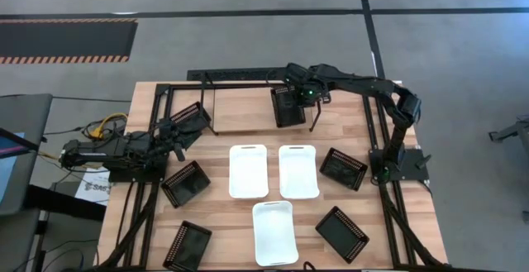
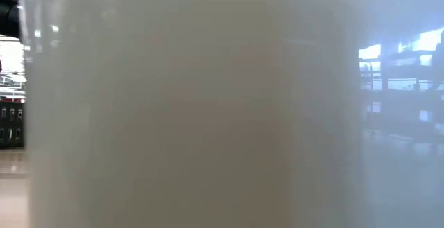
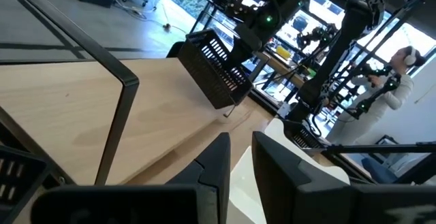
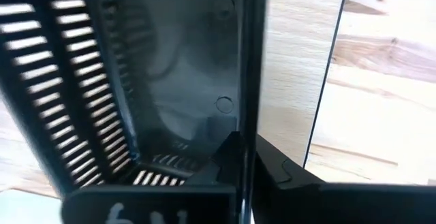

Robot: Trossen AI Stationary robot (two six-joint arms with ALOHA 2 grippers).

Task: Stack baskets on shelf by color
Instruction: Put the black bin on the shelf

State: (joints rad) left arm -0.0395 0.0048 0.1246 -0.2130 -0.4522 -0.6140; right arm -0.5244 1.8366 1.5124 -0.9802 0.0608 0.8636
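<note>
Six black mesh baskets and three white baskets show in the high view. My right gripper (image 1: pixel 299 97) is shut on one black basket (image 1: pixel 287 107) over the shelf's wood base (image 1: pixel 240 115). Another black basket (image 1: pixel 192 116) sits tilted at the shelf's left end. My left gripper (image 1: pixel 177 133) stands right beside it, its fingers (image 3: pixel 219 159) a narrow gap apart with nothing between them. The other black baskets (image 1: pixel 186 183) (image 1: pixel 187 245) (image 1: pixel 343 169) (image 1: pixel 342 233) and the white ones (image 1: pixel 248 171) (image 1: pixel 298 171) (image 1: pixel 274 232) lie flat on the table. My right gripper pinches one side wall of the black basket at its rim (image 4: pixel 248 125), one finger inside (image 4: pixel 228 157) and one outside (image 4: pixel 289 176). It comes from above. The basket (image 3: pixel 214 71) hangs tilted below it, its lowest corner (image 3: pixel 228 108) close to the wood base.
The shelf's black wire frame (image 1: pixel 248 75) runs along the table's far side, with upright loop dividers (image 3: pixel 122 115) (image 4: pixel 325 88) over the wood panel. A white basket's wall (image 2: pixel 194 103) fills the low view. A person (image 3: pixel 402 81) stands in the room beyond the table.
</note>
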